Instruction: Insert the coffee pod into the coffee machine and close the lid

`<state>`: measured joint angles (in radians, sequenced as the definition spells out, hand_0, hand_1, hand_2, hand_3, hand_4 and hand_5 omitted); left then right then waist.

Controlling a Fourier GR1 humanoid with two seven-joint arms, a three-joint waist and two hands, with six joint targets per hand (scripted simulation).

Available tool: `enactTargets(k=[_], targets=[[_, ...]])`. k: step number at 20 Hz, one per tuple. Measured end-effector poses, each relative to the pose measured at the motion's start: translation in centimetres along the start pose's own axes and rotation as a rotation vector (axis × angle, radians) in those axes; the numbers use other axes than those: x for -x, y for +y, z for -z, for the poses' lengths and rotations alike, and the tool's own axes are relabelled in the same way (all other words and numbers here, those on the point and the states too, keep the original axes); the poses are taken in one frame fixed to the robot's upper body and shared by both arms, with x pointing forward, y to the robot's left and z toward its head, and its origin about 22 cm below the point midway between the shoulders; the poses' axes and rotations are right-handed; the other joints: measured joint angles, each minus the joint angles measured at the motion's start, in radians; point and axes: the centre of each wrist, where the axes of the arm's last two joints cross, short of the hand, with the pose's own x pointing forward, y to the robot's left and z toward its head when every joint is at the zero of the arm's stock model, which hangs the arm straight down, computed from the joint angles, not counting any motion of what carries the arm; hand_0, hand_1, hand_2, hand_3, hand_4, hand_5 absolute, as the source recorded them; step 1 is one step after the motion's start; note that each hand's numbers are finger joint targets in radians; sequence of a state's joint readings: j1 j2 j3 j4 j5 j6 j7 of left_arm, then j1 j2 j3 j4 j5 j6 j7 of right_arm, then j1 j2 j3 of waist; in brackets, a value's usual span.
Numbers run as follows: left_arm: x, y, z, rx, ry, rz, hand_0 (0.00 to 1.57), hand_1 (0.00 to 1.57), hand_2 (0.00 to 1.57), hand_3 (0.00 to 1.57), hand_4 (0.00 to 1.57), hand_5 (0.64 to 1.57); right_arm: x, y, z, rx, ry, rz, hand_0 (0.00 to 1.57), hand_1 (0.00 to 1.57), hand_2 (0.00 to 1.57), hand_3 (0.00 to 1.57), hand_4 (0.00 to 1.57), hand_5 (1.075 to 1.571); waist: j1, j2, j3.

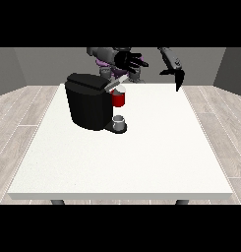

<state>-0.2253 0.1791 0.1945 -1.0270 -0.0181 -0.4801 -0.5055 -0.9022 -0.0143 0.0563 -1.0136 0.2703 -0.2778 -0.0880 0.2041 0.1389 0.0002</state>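
The black coffee machine (87, 106) stands on the white table (141, 162), left of the middle. Its red pod holder (119, 100) faces the view's right, with a pale round top (119, 89) that may be the coffee pod. The grey lid (115, 84) is tilted up over the holder, not closed. The hand at the view's left (128, 61) hovers just above and behind the lid with its fingers spread. The hand at the view's right (176, 75) hangs apart over the table's far right side, fingers straight and pointing down, holding nothing.
A small grey cup (120, 120) sits on the machine's drip tray under the red holder. The table's near half and right side carry no objects. Grey floor planks surround the table.
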Motion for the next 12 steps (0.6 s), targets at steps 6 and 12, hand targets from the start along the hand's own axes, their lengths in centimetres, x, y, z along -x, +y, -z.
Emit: enactTargets(k=[6,12], targets=[[0.7,-0.1,-0.3,-0.013,0.004,-0.012,0.00,0.00,0.00,0.00,0.40,1.571,0.2,1.7,-1.0,-0.080,-0.035,0.024,0.00,0.00,0.00,0.00,0.47,1.571,-0.003,-0.010,-0.0004],[1.4,-1.2,0.1,0.010,0.002,-0.021,0.00,0.00,0.00,0.00,0.17,1.571,1.3,4.2,-3.9,-0.222,-0.075,0.048,0.00,0.00,0.00,0.00,0.51,1.571,0.006,-0.021,-0.0003]])
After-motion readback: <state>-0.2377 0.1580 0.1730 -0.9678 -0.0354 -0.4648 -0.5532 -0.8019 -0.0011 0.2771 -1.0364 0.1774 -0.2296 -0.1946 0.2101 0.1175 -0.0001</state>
